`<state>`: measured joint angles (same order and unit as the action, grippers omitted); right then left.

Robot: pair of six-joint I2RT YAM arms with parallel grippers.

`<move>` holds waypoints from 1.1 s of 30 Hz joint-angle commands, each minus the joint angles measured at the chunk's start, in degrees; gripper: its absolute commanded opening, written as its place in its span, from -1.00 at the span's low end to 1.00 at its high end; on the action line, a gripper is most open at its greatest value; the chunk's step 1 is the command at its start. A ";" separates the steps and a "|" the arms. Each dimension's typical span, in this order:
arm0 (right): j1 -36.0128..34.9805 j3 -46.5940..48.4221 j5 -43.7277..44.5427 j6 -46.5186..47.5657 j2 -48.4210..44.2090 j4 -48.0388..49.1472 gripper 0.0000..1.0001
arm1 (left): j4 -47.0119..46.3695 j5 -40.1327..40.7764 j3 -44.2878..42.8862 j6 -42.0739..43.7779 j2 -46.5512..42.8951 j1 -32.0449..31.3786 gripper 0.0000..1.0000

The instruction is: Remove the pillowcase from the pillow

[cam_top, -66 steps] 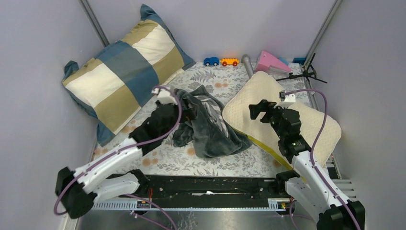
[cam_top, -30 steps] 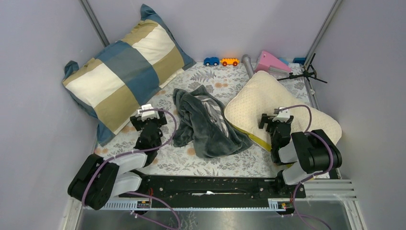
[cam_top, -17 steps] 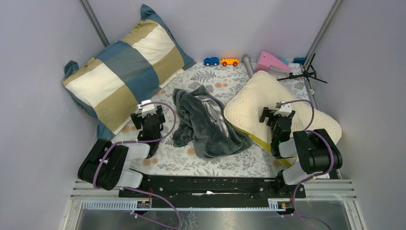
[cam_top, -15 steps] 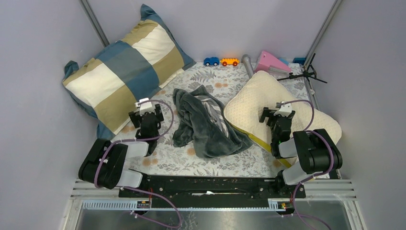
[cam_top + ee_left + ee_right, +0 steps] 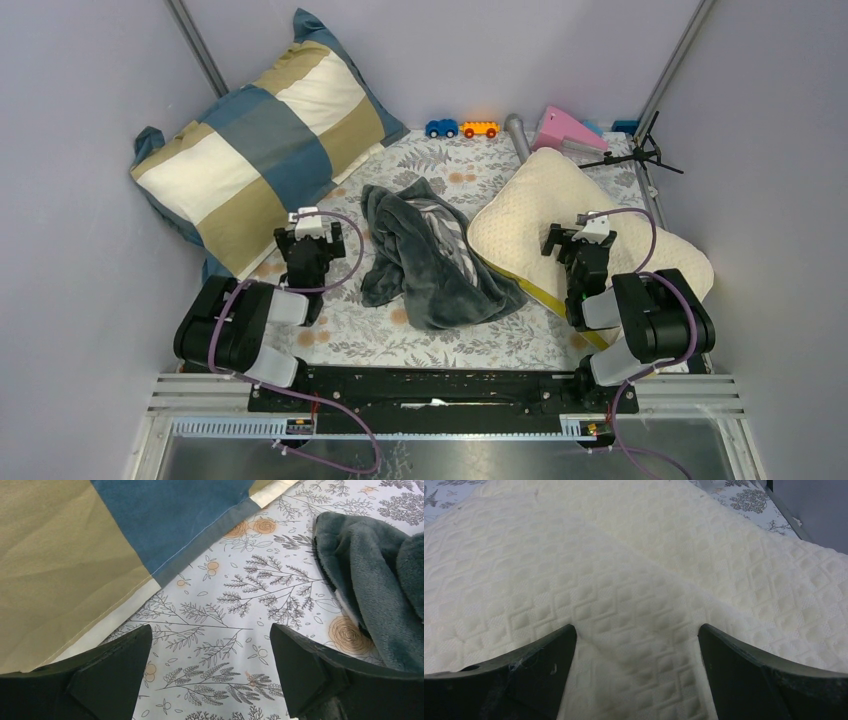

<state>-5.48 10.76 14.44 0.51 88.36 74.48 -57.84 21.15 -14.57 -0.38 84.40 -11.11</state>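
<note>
The pillowcase [image 5: 432, 258] lies crumpled in the middle of the floral sheet, dark grey side out with a few zebra stripes showing; its grey edge shows in the left wrist view [image 5: 380, 595]. The bare cream quilted pillow [image 5: 520, 215] with a yellow band lies to its right and fills the right wrist view [image 5: 634, 575]. My left gripper [image 5: 309, 240] is open and empty over the sheet [image 5: 210, 665], left of the pillowcase. My right gripper [image 5: 577, 240] is open and empty just above the pillow [image 5: 636, 675].
A big blue, tan and cream checked cushion [image 5: 255, 135] leans in the back left corner, its edge close to my left gripper [image 5: 75, 555]. Toy cars [image 5: 460, 128], a grey tube [image 5: 517, 133], a pink object [image 5: 565, 128] and a black stand [image 5: 640, 155] lie along the back wall.
Both arms have drawn back from the pillowcase and pillow and folded down toward their bases. Both grippers are empty. The pillowcase and pillow have not moved.
</note>
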 commanded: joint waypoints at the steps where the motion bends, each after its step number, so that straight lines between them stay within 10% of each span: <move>1: 0.64 1.19 2.91 -0.16 0.60 0.12 0.99 | -4.09 -3.78 -2.73 0.55 0.62 1.87 0.98; 6: 0.65 1.18 2.96 -0.16 0.68 0.15 0.99 | 2.49 -13.92 -6.21 -1.60 1.58 6.01 0.93; 11: 0.64 1.19 2.96 -0.16 0.68 0.18 0.99 | -9.93 -20.34 0.58 -0.52 2.33 7.21 0.98; 33: 0.64 1.18 2.96 -0.16 0.68 0.20 0.99 | -9.92 -16.87 0.33 -2.02 2.51 7.42 0.98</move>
<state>-5.48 10.76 14.46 0.43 88.36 74.46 -63.92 4.51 -13.06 -1.61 86.76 -4.03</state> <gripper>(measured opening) 0.993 0.986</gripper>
